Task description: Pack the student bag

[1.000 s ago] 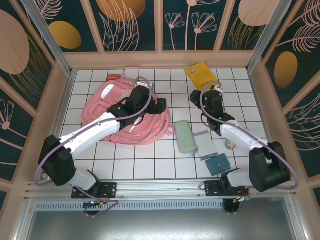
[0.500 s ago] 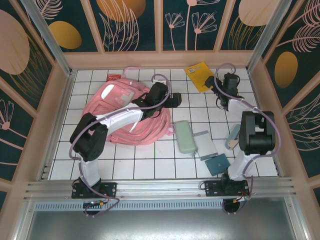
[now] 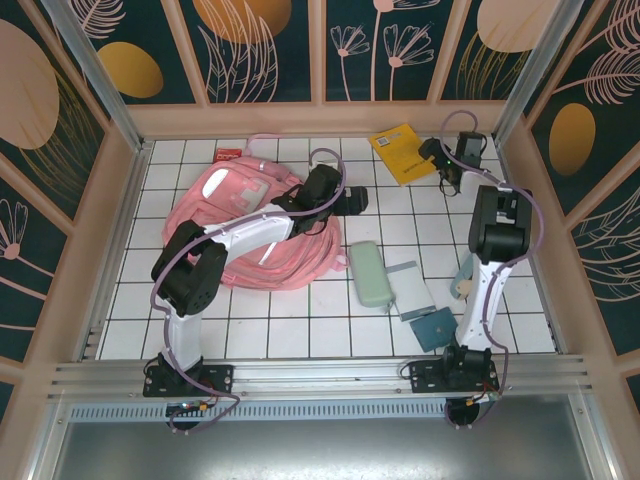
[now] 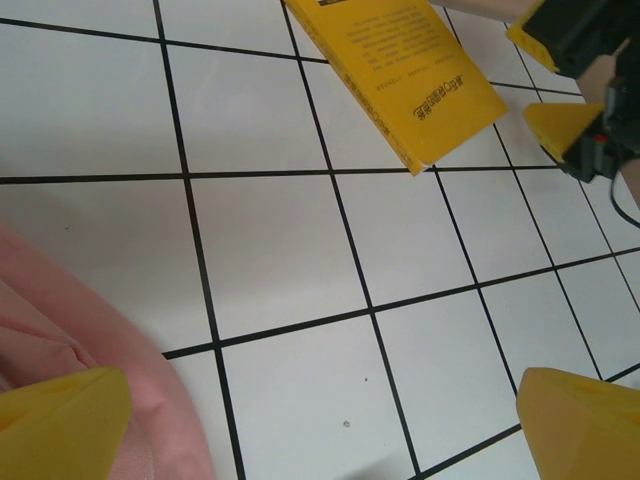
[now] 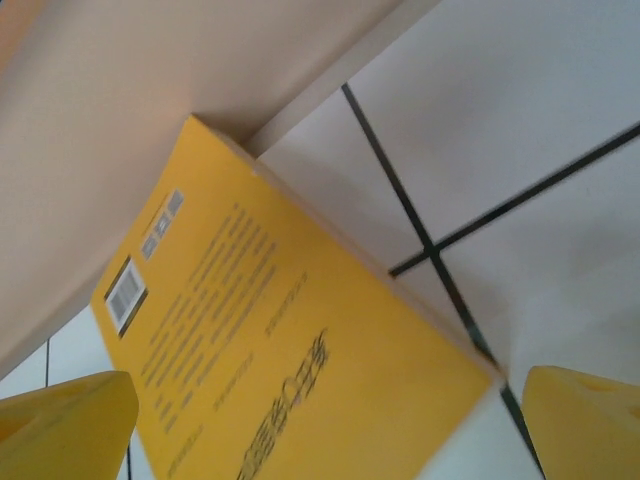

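Student bag [image 3: 200, 215] slumped left of centre. Right gripper [image 5: 320, 430], jaws wide, straddles yellow book [image 5: 280, 350] at upper right, likely lining up a pick. Left gripper [image 4: 320, 425] wide, holding nothing, beside the bag's right edge.

Black-and-white arms [image 3: 255, 228], seemingly lilac cables [image 3: 327, 153], yellow fingertips [image 4: 60, 425].

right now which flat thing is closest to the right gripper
The yellow book at the back: the right gripper sits at its edge. The green case, grey pad and teal booklet lie mid-table.
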